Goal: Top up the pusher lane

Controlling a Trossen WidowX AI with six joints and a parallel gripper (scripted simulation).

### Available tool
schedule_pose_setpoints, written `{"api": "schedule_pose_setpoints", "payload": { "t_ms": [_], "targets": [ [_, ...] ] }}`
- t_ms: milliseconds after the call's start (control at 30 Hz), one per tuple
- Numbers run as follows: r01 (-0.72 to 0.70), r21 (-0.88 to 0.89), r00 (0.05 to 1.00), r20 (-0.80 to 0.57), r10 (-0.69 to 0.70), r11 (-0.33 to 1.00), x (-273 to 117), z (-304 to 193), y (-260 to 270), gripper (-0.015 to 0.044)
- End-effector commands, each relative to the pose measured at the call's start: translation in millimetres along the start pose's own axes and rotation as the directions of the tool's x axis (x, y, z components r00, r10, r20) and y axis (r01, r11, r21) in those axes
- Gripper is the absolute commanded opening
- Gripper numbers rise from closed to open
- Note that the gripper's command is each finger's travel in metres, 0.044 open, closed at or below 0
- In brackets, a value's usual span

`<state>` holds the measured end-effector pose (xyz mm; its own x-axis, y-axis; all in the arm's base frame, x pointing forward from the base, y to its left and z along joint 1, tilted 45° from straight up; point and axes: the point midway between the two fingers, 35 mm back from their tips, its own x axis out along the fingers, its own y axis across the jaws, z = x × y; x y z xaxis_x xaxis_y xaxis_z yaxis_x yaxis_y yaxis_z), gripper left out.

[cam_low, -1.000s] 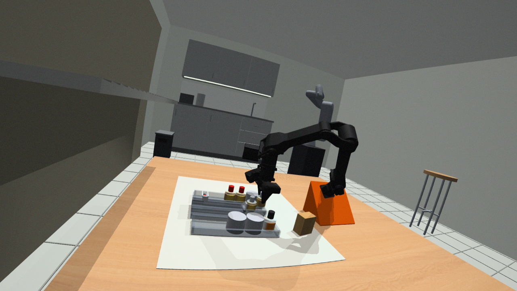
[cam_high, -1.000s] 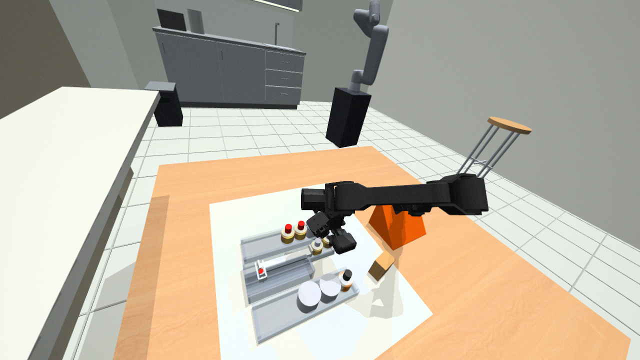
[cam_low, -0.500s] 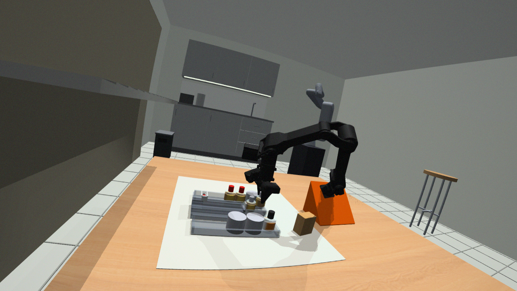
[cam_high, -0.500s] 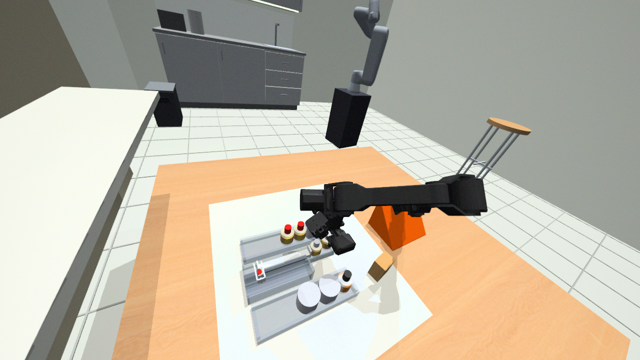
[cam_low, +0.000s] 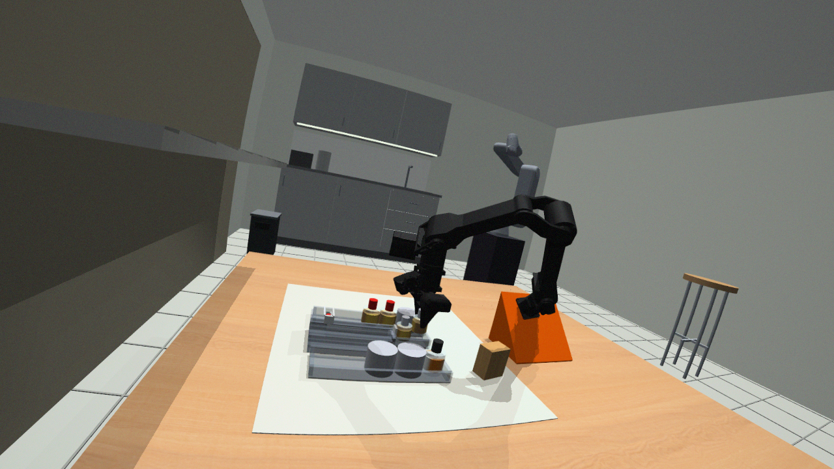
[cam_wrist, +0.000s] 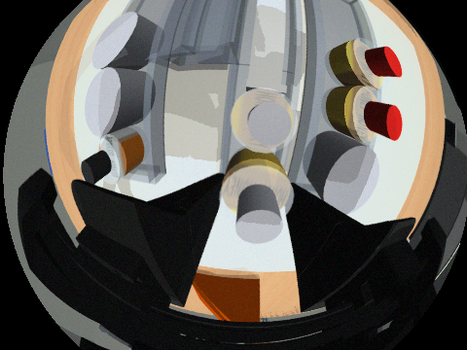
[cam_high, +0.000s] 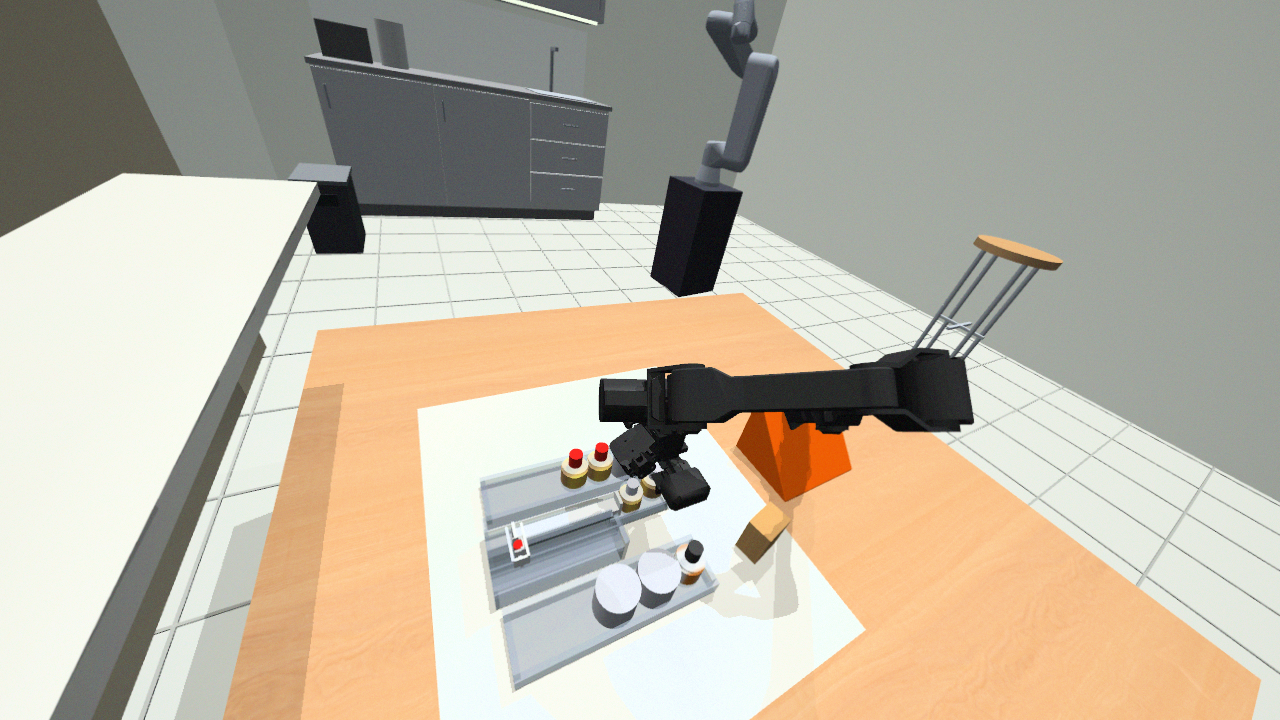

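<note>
Going by the top view, a small white frame with a red mark [cam_high: 519,561] [cam_low: 328,320] is seen at the far left, by the rear of the lanes. Two red-capped jars with olive-gold bodies [cam_high: 574,470] [cam_high: 599,460] [cam_low: 371,314] [cam_low: 388,314] [cam_wrist: 342,63] [cam_wrist: 342,113] are stood in the neighbouring lane. Two pale grey cylinders [cam_high: 617,592] [cam_high: 658,576] [cam_low: 382,357] [cam_low: 410,358] are kept in the lane nearest the exterior view. In the sprung lane between, the grey-capped jar with a gold body [cam_high: 631,495] [cam_low: 402,327] [cam_wrist: 263,119] is upright.

Just in front of it, the matching loose grey-capped jar [cam_high: 650,485] [cam_low: 417,325] [cam_wrist: 255,182] is gripped by the black claw [cam_high: 658,470] [cam_low: 420,311] [cam_wrist: 255,185], whose fingers are parted about midway and closed on its sides. Insertion from the front is judged to be in hand; whether the lane floor has been reached cannot be told.

Farther right, a black-capped jar with an amber body [cam_high: 690,564] [cam_low: 435,359] [cam_wrist: 119,157] and a tan block [cam_high: 760,534] [cam_low: 490,360] are left aside. Next, the row should be kept pressed back, the new jar lowered fully behind the front stop, the spring eased forward, and only then the grip released.
</note>
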<state>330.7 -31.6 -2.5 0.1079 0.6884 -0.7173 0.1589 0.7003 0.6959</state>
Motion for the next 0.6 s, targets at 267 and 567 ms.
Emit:
{"api": "schedule_pose_setpoints", "payload": {
  "t_ms": [267,567],
  "targets": [
    [-0.002,-0.012,1.000,0.023,0.003,1.000,1.0,7.4,1.0,0.0000],
    [-0.002,-0.012,1.000,0.023,0.003,1.000,3.6,7.4,1.1,0.0000]
  ]
}}
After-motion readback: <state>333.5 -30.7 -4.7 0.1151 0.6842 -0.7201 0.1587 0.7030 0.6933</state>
